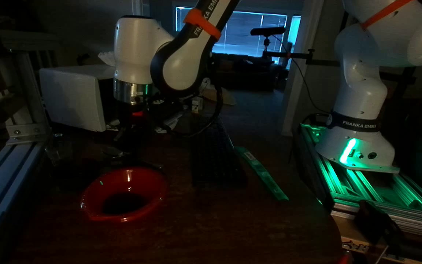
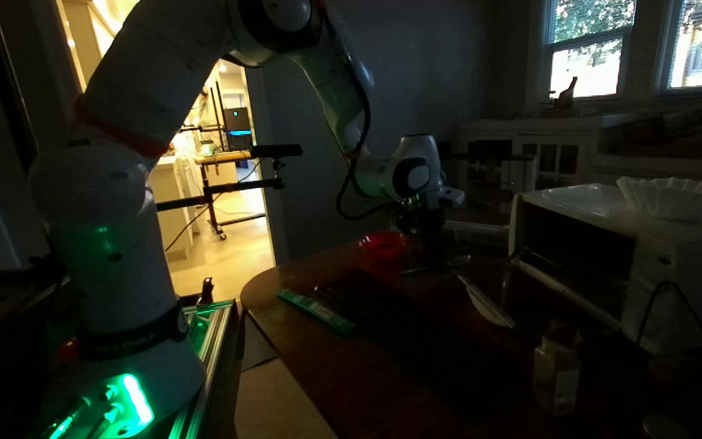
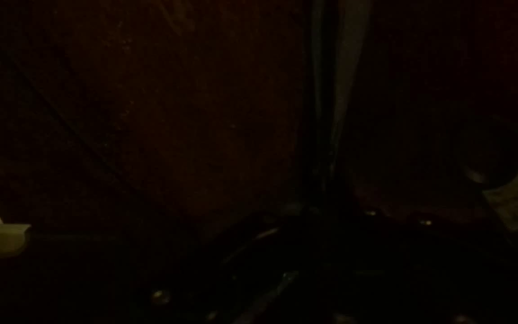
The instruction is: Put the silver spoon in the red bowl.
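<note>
The scene is very dark. The red bowl (image 1: 147,179) stands on the table in an exterior view and, smaller, in an exterior view (image 2: 381,239). My gripper (image 1: 121,138) points down behind the bowl, apart from it; it also shows as a dark shape (image 2: 436,259). The silver spoon (image 1: 114,151) lies across beneath the fingers and sticks out on both sides of them (image 2: 459,261). In the wrist view the spoon (image 3: 349,58) runs from the top edge down to the fingertips (image 3: 324,204), which seem closed around it. Whether it touches the table cannot be told.
A dark keyboard (image 1: 216,157) and a green strip-shaped package (image 1: 262,174) lie beside the bowl. A white toaster oven (image 1: 70,97) stands behind; a clear cup (image 1: 59,146) is near it. A white flat item (image 2: 485,302) and a jar (image 2: 557,366) stand on the table.
</note>
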### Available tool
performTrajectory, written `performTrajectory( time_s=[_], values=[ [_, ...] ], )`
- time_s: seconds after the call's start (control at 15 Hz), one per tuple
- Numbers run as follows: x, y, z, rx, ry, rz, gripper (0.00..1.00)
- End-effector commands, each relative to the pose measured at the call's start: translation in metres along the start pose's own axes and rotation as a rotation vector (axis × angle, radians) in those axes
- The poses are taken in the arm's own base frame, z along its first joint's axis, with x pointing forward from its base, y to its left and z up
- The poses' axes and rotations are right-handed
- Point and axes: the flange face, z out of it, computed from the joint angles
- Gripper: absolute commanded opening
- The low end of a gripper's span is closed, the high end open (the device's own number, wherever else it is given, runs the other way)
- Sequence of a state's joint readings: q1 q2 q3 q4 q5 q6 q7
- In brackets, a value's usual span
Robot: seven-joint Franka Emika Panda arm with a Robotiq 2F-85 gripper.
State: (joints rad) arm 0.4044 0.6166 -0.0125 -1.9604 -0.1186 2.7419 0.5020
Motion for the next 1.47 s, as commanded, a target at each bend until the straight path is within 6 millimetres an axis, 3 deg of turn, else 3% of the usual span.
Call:
performTrajectory(
  time_s=[0.0, 0.13, 0.27, 0.73, 1.07, 1.4],
  values=[
    [0.001, -0.004, 0.004, 0.024, -0.027, -0.001, 0.02],
    [0.002, -0.006, -0.006, 0.033, -0.036, 0.011, 0.02],
    [0.0, -0.008, -0.029, 0.044, -0.049, -0.007, 0.02],
    [0.0, 0.012, -0.126, 0.04, -0.126, -0.053, 0.02],
    [-0.008, -0.013, -0.177, 0.188, -0.173, -0.276, 0.02],
    [-0.028, -0.036, -0.193, 0.282, -0.251, -0.536, 0.02]
  ],
)
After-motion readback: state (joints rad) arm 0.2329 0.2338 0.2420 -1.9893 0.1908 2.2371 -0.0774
